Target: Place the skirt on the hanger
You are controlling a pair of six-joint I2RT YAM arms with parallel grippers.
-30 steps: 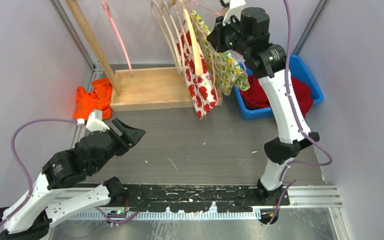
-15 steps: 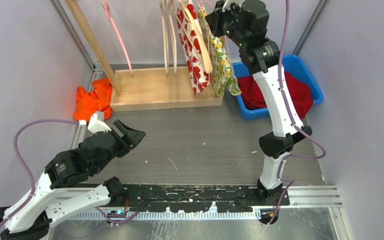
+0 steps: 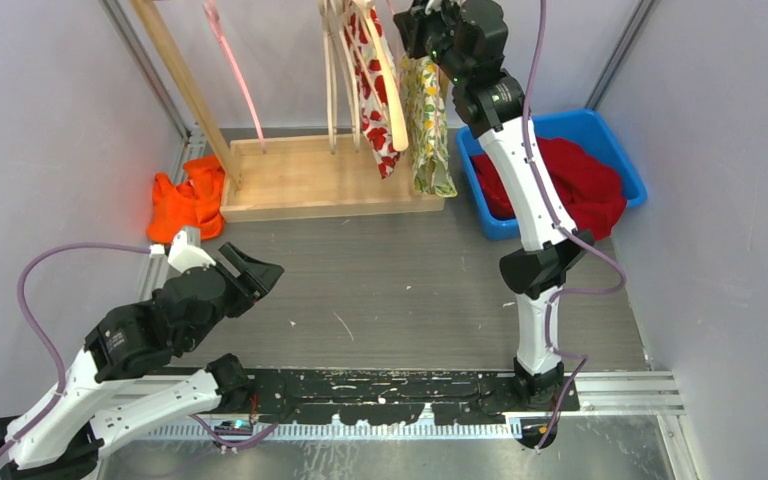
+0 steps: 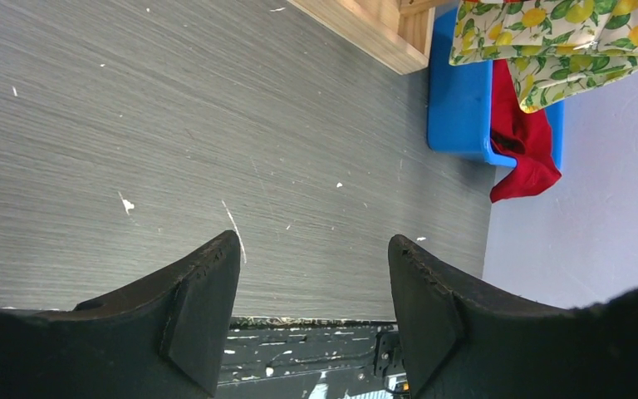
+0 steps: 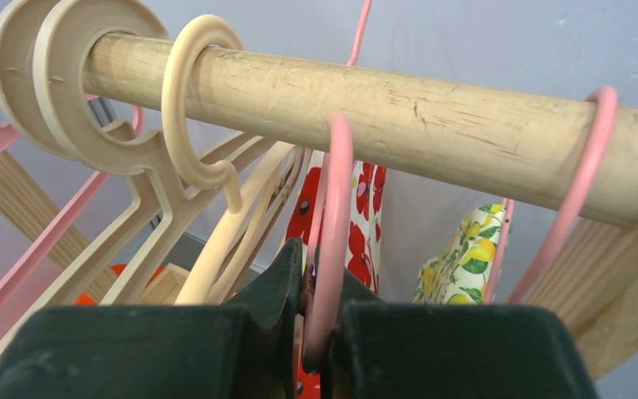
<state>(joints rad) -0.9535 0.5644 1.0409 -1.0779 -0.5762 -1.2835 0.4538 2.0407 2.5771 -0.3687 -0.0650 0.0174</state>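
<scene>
My right claw (image 5: pixel 316 332) was clamped shut on the hook of a pink hanger (image 5: pixel 335 208), high at the back of the rack. Through the right wrist camera, that hook stood in front of the wooden rod (image 5: pixel 465 125), with beige hangers (image 5: pixel 195 150) ringed onto the rod to its left and a second pink hook (image 5: pixel 586 166) to its right.

From the overhead camera, the lemon-print skirt (image 3: pixel 427 120) hung straight down just beneath the right claw, its hem above the wooden rack base (image 3: pixel 310 180). A red-flowered garment (image 3: pixel 372 95) hung just beside it on the left. I could not tell from the wrist view which of the two fabrics the pinched hanger carried.

My left claw (image 4: pixel 311 274) was spread wide and held nothing, well above the grey surface (image 3: pixel 400 270) at the near left, well apart from the rack.

A blue bin (image 3: pixel 628 160) sat right of the rack with red cloth (image 3: pixel 580 180) heaped in it and spilling over its edge. Orange cloth (image 3: pixel 185 200) lay crumpled on the surface against the rack's left end.
</scene>
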